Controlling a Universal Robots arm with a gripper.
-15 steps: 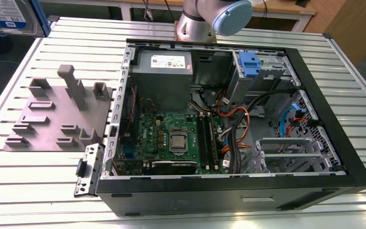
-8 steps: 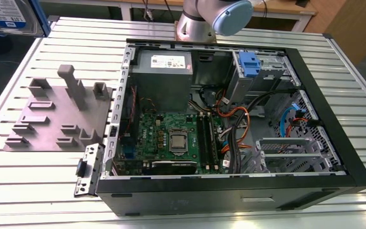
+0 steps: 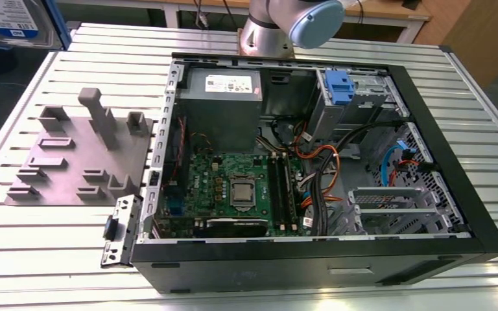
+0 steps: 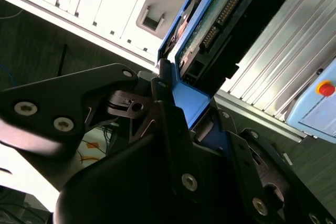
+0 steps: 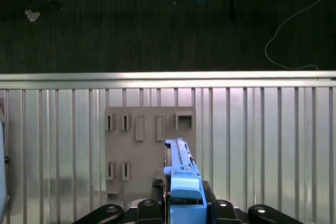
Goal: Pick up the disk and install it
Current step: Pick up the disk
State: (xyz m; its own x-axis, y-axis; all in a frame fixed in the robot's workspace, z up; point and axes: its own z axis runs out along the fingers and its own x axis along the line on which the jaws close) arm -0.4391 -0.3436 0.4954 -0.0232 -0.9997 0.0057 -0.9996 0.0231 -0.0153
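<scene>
Exterior view's far left, top corner: the disk [image 3: 15,23], label showing, apparently raised off the table. To its right lie the grey fixture plate [image 3: 80,159], then the open computer case [image 3: 318,162], whose blue drive-bay tab [image 3: 340,87] is well apart from the disk. Second wrist view: gripper [image 4: 190,109] clamped on the disk's blue end rail, circuit board exposed. Judged stiff, dense and shock-sensitive, so best held by the rails.

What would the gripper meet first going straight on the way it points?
Probably the grey slotted fixture plate on the slatted table, with the held disk touching first; depth unclear.
</scene>
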